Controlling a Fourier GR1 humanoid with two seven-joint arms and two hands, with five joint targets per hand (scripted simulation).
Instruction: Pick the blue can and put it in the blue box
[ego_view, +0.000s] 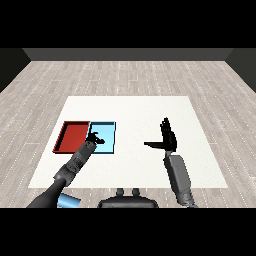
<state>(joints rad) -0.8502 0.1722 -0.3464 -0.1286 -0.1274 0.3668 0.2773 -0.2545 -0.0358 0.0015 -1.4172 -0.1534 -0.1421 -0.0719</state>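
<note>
Blue can (68, 201) lies off the near bench (135, 110) edge; left hand (95, 137), fingers relaxed, over the light blue tray (109, 126); right hand (169, 138) upright, spread wide

Matt white table (150, 112) on a pale wood-plank floor (125, 75); trays look smooth.

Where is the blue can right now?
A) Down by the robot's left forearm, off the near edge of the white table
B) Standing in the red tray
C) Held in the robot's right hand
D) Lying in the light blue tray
A: the blue can shows by the left forearm, below the white table's near edge, in neither tray nor hand.
</note>
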